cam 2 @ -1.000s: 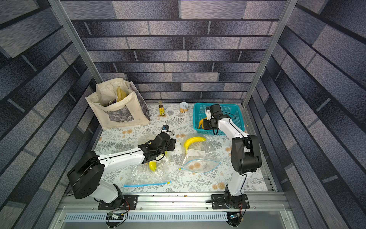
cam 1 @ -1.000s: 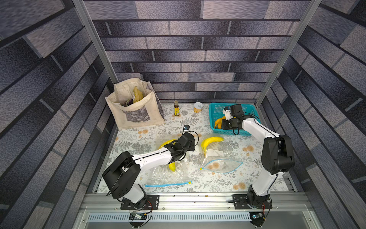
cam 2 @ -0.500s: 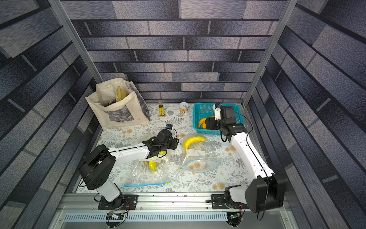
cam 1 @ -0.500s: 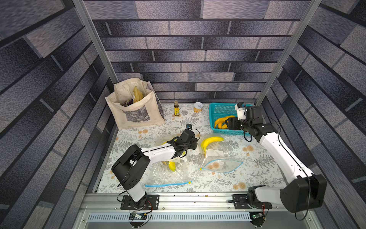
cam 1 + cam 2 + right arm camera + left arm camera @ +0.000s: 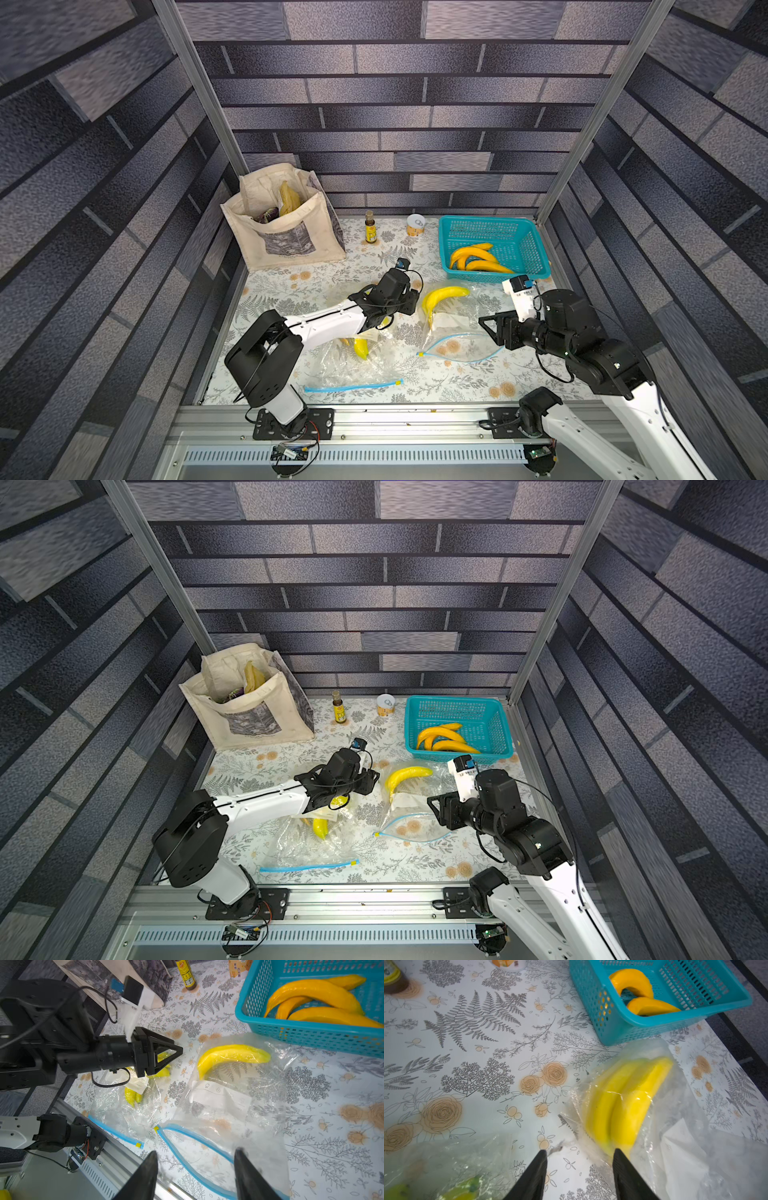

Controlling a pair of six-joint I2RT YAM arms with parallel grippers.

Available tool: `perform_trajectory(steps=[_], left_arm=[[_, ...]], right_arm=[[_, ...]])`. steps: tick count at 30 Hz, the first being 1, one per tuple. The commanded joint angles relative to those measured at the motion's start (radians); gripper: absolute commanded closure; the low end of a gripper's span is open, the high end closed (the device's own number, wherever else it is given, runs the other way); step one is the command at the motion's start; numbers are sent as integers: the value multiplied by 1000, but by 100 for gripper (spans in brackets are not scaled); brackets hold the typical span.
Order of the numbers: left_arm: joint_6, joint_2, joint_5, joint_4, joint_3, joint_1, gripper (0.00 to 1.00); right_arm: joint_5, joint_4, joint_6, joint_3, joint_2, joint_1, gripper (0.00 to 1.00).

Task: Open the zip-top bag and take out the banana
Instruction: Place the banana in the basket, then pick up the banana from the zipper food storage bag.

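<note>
Fingers of the left pincer are held apart with nothing between them, low over the counter and just beside the zip-top bag; whether the plastic is touched cannot be told. The banana is seen inside that bag, at its far, closed end, lying curved on the counter near the blue basket. The bag's blue zip is parted into a wide loop at the near end, so the mouth is open. The right pincer is likewise spread wide and empty, raised above that open mouth, with the zip seen between its fingers in the right wrist view. A second bag, whose zip appears shut, is laid under the left arm, and yellow bananas are enclosed in it. Three orange-yellow bananas are piled in the basket. A cloth tote, a small bottle and a can are stood along the back wall.
</note>
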Motion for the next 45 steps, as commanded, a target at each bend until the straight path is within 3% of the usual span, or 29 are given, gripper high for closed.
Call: perform_trajectory(steps=[1,5,8,15,24,29,33,38,45], left_arm=[[151,-143,-27,-112,-34,-103,46],[155,-255,-24,-109,-125,-194,46],[160,-289,-84,-134,-146,-265,46],[179,-212,-99,-151,-133,-326,46],[186,-112,-98,-99,-102,-333,47],[179,-72,-98,-78,-80,-330,62],[165,-50,-91,-60,-72,-329,81],[124,-39,-127,-50,-64,-324,88],[86,-74,-187,-54,-64,-331,92]], right_arm=[[6,-72,56,-20,-19,8,40],[-11,-61,56,-38,-17,9,41],[-27,-39,57,-51,-6,8,41],[-9,-23,49,-34,-3,9,41],[-27,-8,64,-57,7,9,42],[-60,-7,71,-96,-19,11,47],[-51,-9,83,-99,-69,50,50],[46,19,141,-122,-63,179,53],[247,197,221,-218,31,390,53]])
